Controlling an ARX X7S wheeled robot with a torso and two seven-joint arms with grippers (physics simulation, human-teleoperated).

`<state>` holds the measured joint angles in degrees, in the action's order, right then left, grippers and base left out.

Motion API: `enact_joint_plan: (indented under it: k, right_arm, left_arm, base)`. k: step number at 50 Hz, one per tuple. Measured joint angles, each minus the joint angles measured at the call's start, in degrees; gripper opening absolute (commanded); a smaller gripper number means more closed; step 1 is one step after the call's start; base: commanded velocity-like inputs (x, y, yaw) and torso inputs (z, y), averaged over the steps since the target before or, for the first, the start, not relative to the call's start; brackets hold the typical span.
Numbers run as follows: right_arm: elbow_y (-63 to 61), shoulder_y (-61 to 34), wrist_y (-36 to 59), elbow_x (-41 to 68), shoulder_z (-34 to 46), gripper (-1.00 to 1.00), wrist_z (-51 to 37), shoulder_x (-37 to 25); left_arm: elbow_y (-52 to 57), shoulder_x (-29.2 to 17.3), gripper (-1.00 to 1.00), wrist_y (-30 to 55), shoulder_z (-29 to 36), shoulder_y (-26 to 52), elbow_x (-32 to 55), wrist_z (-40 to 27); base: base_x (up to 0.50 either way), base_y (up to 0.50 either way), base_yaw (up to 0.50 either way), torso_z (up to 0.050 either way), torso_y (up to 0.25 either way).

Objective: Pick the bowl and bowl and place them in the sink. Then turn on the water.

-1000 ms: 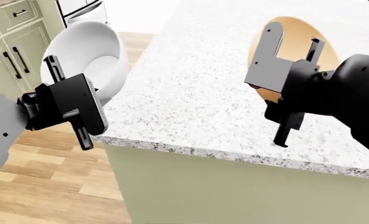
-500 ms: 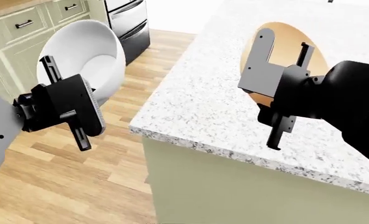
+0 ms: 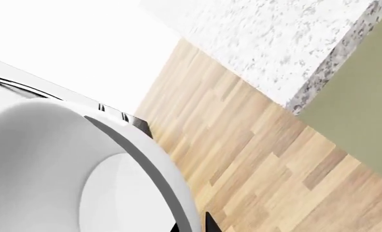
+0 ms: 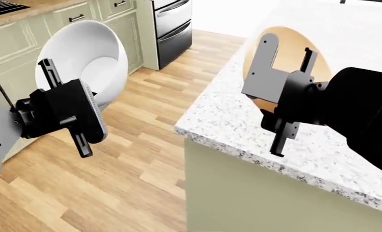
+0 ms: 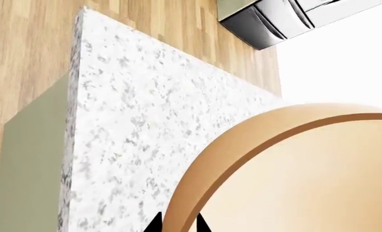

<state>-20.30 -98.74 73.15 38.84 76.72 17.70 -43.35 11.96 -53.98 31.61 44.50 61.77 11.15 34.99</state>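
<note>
Kitchen island counter [image 4: 242,116] at right; no sink is seen. White bowl [image 4: 88,58] is pinched by left gripper [image 4: 55,77] upper left, tan bowl [image 4: 287,48] by right gripper [image 4: 284,55].

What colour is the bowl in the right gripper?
Pale peach-tan bowl, clearest in the right wrist view, where the right gripper pinches its rim.

text: none legible | labels: none | numbers: none

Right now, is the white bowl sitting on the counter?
No, the white bowl is held up by the left gripper over the wooden floor, off the counter.
</note>
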Motion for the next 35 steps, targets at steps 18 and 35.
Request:
enact_joint_plan:
  k: [18,35]
  right_arm:
    - [0.15,0.71,-0.44,0.28,-0.01,-1.0,-0.36,0.25]
    - [-0.2,1.19,-0.54,0.67,-0.21,-1.0,-0.82,0.03]
  left_arm:
    - [0.28,-0.1,-1.0,0.03,-0.09,-0.27,0.14,-0.16]
    - [0.56,-0.23,-1.0,0.18,-0.06,-0.38,0.08,-0.18]
  base:
    - [0.0,0.0,0.5,0.001,0.001]
    - [0.0,0.0,0.5,0.0,0.002]
